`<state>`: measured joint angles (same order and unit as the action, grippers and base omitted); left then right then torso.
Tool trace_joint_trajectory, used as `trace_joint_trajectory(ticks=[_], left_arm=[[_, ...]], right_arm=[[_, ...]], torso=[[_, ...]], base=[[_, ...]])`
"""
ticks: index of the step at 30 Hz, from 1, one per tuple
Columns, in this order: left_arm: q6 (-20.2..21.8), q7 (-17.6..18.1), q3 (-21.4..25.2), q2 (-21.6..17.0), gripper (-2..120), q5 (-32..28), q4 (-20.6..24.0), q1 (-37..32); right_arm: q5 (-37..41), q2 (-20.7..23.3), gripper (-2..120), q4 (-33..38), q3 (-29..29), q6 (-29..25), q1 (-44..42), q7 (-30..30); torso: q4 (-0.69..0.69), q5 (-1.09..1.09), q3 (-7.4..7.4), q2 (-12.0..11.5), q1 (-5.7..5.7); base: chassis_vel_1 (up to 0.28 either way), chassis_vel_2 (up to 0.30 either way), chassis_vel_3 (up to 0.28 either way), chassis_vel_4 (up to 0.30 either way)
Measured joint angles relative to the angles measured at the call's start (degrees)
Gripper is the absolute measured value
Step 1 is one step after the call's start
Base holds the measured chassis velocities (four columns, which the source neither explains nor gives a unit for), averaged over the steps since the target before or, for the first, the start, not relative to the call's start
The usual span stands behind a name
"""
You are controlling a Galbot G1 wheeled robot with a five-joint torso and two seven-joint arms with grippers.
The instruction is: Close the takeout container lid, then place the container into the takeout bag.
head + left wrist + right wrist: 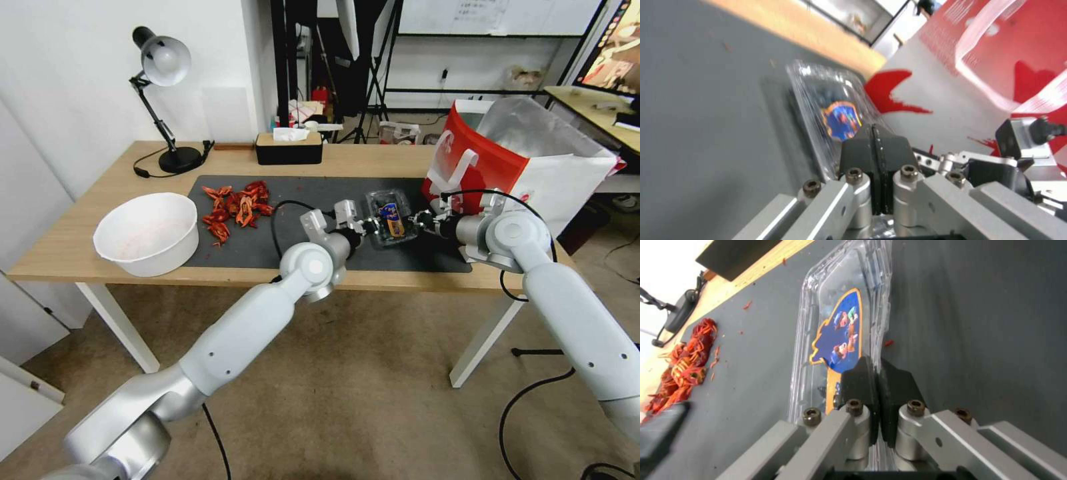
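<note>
Lid shut | left gripper point(368, 226), right gripper point(417, 218) pinch small clear plastic berry container point(391, 217) | next: left gripper lets go, then into red-and-white paper takeout bag point(527, 157) (mouth open).

Head camera looks down from above the table point(80, 247). The 2 wrist cameras sit close, facing the container point(392, 217) from 9 and 3 o'clock.

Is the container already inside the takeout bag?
No, the container is held tilted above the dark mat beside the takeout bag, pinched at each end by the left gripper and right gripper.
</note>
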<state>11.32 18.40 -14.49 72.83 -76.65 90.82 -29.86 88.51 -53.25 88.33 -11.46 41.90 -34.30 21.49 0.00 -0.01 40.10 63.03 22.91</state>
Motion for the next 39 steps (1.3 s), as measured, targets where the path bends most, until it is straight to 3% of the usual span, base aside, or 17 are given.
trace_joint_trajectory(ticks=[1, 7, 8, 14, 18, 28, 30, 32, 34, 39], left_arm=[[0.00, 0.00, 0.00, 0.00, 0, 0.00, 0.00, 0.00], [-4.30, -3.48, 1.19, -4.90, 1, 14.01, 3.97, -3.60], [-5.70, -4.26, 1.78, -6.48, 7, 18.64, 5.08, -4.99], [-8.18, -5.64, 3.99, -10.23, 25, 28.63, 7.82, -9.40], [-9.72, -6.20, 8.02, -12.98, 45, 36.48, 10.12, -15.89], [-11.25, -3.23, 14.27, -15.28, 77, 44.91, 14.34, -27.30], [-11.96, -2.05, 14.14, -15.10, 88, 47.00, 14.12, -28.61], [-12.24, -1.35, 14.52, -15.03, 91, 47.74, 14.42, -29.81], [-12.91, -0.04, 16.53, -14.65, 99, 49.10, 15.52, -33.57], [-14.71, 2.13, 19.89, -13.96, 100, 51.72, 16.87, -39.69]], right_arm=[[0.00, 0.00, 0, 0.00, 0.00, 0.00, 0.00, 0.00], [0.00, -0.43, 0, 0.43, -0.02, -0.01, -0.16, -0.48], [0.00, -0.57, 0, 0.45, 0.07, -0.01, -0.04, -0.59], [-0.05, -1.28, 0, 0.46, 0.62, -0.02, 0.48, -0.88], [-0.24, -1.96, 0, 1.29, 0.94, -0.03, 0.58, -1.71], [-0.70, -0.85, 0, 5.12, -1.15, -0.95, -0.89, -3.75], [-0.75, 1.04, 0, 8.14, -3.53, -2.00, -3.55, -3.99], [-0.77, 1.25, 0, 8.71, -3.79, -2.35, -3.84, -4.09], [-1.03, 1.27, 0, 9.67, -3.78, -3.30, -3.95, -4.86], [-1.75, 0.49, 0, 10.67, -2.85, -5.14, -3.45, -6.58]], torso=[[0.00, 0.00, 0.00, 0.00, 0.00], [0.00, 0.00, 0.00, 0.00, 0.00], [0.00, 0.00, 0.00, 0.00, 0.00], [0.00, 0.00, 0.00, -0.01, 0.00], [0.00, -0.01, 0.00, -0.01, 0.00], [0.07, 0.01, 0.00, -0.01, 0.00], [-0.11, -0.01, -0.01, -0.01, 0.01], [-0.12, -0.01, 0.00, -0.01, 0.01], [-0.05, 0.04, -0.01, -0.01, 0.00], [0.05, 0.00, -0.01, -0.01, 0.01]], base=[[0.000, 0.000, 0.000, 0.000], [0.000, 0.000, 0.000, 0.000], [0.000, 0.000, 0.000, 0.000], [0.000, 0.000, 0.000, 0.000], [0.000, 0.000, 0.000, 0.000], [0.000, 0.000, 0.000, 0.000], [0.000, 0.000, 0.000, 0.000], [0.000, 0.000, 0.000, 0.000], [0.000, 0.000, 0.000, 0.000], [0.000, 0.000, 0.000, 0.000]])
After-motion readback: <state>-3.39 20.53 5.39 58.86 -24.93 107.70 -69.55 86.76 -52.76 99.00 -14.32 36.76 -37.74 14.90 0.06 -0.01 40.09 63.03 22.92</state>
